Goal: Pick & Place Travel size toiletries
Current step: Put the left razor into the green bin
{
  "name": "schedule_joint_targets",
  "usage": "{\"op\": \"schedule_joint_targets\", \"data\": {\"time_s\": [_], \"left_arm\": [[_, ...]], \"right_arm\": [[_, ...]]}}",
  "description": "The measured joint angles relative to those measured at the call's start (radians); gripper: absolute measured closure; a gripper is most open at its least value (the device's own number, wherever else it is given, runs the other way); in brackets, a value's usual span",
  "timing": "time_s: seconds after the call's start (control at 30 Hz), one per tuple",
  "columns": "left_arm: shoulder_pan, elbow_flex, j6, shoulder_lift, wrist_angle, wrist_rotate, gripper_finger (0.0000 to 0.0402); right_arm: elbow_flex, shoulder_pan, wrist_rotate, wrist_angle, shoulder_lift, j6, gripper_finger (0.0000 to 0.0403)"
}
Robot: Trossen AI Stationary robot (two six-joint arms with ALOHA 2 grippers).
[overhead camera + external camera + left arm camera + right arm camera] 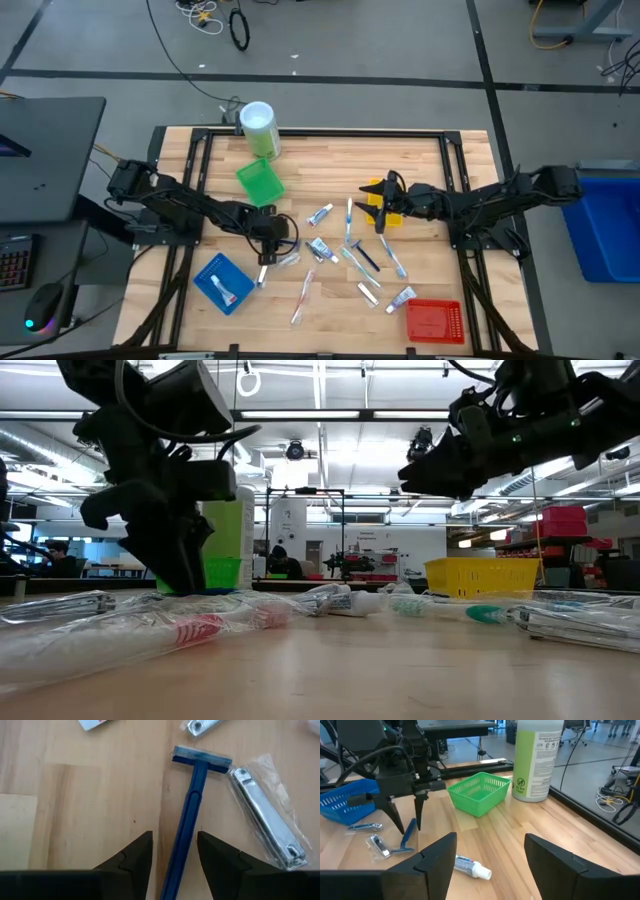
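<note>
Blue razor (192, 820) — green basket (480, 792) — yellow tray (482, 575)

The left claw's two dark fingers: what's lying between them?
In the left wrist view, a blue razor's handle lies on the table between the open left gripper's fingers.

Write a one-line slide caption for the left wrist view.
Left hand, open, straddles the handle of a blue razor on the wooden table, beside wrapped nail clippers.
</note>
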State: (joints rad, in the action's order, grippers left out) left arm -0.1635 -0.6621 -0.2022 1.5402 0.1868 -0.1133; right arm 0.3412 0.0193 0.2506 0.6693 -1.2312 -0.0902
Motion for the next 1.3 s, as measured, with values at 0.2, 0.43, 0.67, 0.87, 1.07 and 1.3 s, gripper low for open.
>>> {"op": "schedule_joint_targets", "data": {"time_s": [0.2, 0.43, 0.67, 0.87, 1.07, 1.3], "left_arm": [[0.000, 0.000, 0.001, 0.000, 0.015, 0.042, 0.0288], [0.000, -0.003, -0.004, 0.013, 0.038, 0.044, 0.0362], [-0.011, -0.112, -0.071, -0.003, 0.229, -0.053, 0.0365], [-0.009, -0.295, -0.060, -0.003, 0.590, -0.253, 0.0365], [0.048, -0.470, -0.011, -0.003, 0.901, -0.399, 0.0362], [0.209, -0.478, 0.311, -0.003, 1.012, -0.382, 0.0359]], "right_arm": [[0.000, 0.000, 0.000, 0.001, -0.006, 0.000, 0.0166], [0.000, 0.000, 0.000, 0.008, -0.006, 0.000, 0.0178], [0.000, 0.000, 0.000, 0.011, -0.006, 0.000, 0.0185], [0.000, 0.000, 0.000, 0.012, -0.006, 0.000, 0.0190], [0.000, 0.000, 0.001, 0.011, -0.006, 0.000, 0.0186], [0.000, 0.000, 0.000, 0.011, -0.006, 0.000, 0.0185]]}}
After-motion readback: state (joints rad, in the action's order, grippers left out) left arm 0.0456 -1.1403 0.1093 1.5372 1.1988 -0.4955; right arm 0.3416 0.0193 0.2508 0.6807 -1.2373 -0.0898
